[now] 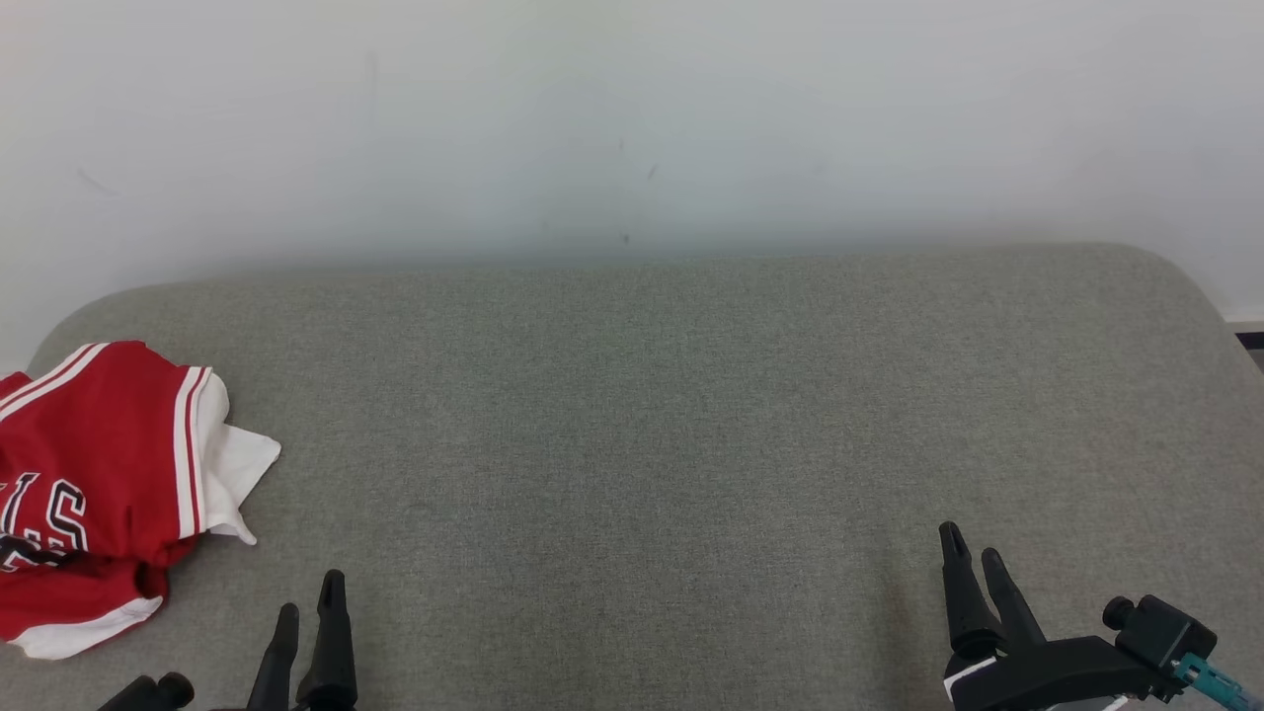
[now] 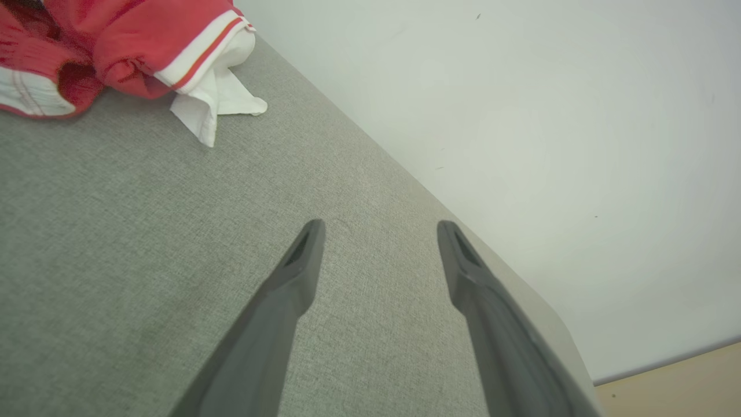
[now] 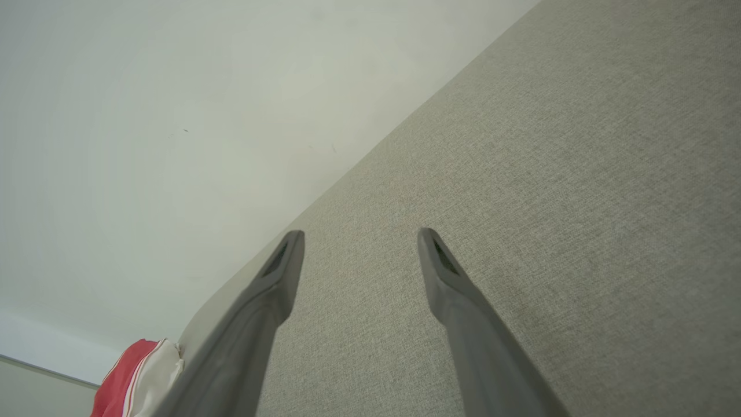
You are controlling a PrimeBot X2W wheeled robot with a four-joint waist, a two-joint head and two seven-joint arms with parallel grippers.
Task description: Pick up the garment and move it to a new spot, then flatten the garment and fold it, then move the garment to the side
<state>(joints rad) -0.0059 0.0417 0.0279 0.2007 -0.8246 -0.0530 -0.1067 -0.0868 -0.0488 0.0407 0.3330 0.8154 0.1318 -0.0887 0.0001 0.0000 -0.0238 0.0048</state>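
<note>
Left fingers (image 1: 333, 632) just right of red garment (image 1: 94, 464)

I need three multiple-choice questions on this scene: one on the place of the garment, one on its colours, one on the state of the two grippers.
1. Where on the grey surface does the garment lie, in the head view?
A. far right edge
B. left edge
C. middle

2. Which colours does the garment show?
A. blue and yellow
B. all green
C. red, white trim, black lettering

3. How do the left gripper and the right gripper stand?
A. both open, empty
B. both shut on the garment
C. left shut, right open

1 B: it lies crumpled at that view's left.
2 C: red cloth, white bands, black letters.
3 A: each wrist view shows jaws spread over bare surface.
</note>
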